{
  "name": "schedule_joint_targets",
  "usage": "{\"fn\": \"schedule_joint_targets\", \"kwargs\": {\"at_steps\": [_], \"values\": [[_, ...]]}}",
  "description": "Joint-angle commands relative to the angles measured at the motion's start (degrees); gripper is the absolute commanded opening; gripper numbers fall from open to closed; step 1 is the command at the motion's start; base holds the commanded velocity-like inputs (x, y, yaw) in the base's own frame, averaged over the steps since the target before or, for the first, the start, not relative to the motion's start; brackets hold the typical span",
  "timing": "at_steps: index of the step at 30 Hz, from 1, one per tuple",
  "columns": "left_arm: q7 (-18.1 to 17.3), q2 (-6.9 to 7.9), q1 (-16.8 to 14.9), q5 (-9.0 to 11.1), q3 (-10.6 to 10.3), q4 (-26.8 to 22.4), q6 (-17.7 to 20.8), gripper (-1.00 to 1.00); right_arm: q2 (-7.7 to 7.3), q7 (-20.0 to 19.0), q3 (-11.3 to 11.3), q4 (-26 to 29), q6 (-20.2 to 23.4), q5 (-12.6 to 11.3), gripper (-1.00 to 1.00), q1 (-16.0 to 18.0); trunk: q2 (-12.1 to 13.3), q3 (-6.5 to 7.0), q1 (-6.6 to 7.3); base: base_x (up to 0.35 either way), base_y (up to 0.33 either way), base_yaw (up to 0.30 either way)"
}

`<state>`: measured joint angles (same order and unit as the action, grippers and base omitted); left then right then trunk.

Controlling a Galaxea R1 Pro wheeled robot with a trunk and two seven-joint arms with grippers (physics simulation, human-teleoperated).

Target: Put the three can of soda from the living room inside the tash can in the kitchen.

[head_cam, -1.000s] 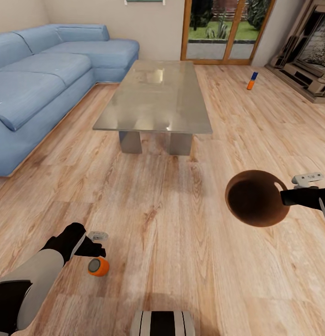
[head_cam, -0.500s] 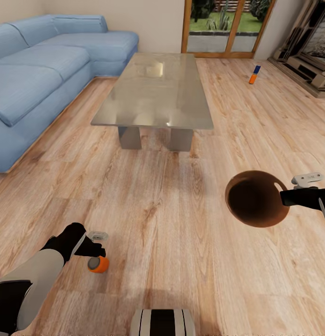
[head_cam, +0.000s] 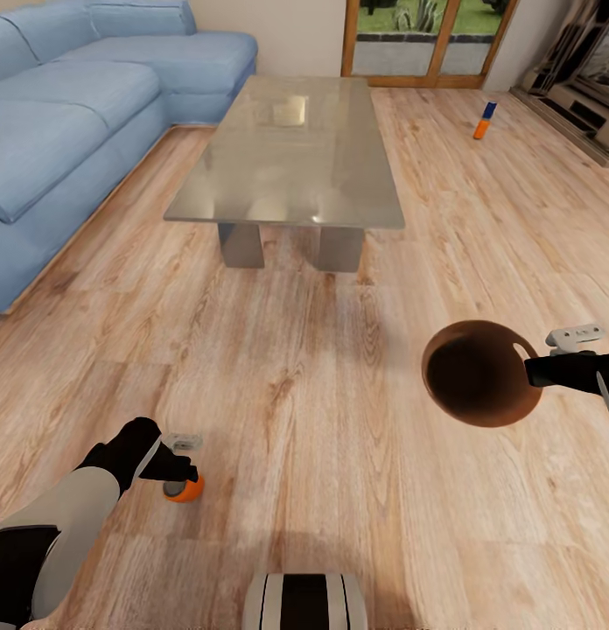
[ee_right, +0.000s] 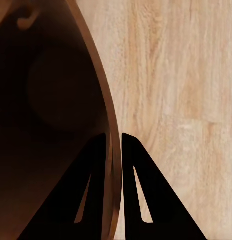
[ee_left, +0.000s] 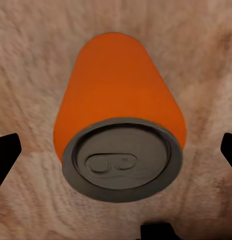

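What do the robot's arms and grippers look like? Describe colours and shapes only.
The left arm has a light grey-white forearm shell, with black sections above it and at the wrist. The left gripper is black with a small grey block beside it. The right gripper has black, tapered triangular fingers with slotted cut-outs.

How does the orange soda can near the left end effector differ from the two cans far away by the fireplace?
The near orange can sits alone between the open fingers of the left end effector; the far orange can has a dark blue can on top of it. The near can looks plain orange with a grey top. Both orange cans rest on the wood floor.
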<state>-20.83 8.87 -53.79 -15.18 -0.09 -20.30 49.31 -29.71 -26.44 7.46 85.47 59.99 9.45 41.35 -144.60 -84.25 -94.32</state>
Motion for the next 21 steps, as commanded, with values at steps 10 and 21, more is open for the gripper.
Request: {"fn": "schedule_joint_targets", "kwargs": {"at_steps": [10, 21], "values": [[0.0, 0.0, 0.0, 0.0, 0.0, -0.08, 0.0, 1.0, 0.0, -0.19, -0.07, -0.03, 0.01, -0.31, -1.0, 0.05, -0.07, -1.11, -0.12, 0.0, 0.0, 0.0], [0.0, 0.0, 0.0, 0.02, 0.0, -0.09, 0.0, 1.0, 0.0, -0.19, -0.08, -0.04, 0.01, -0.31, -1.0, 0.05, -0.11, -1.77, -0.19, 0.0, 0.0, 0.0]]}}
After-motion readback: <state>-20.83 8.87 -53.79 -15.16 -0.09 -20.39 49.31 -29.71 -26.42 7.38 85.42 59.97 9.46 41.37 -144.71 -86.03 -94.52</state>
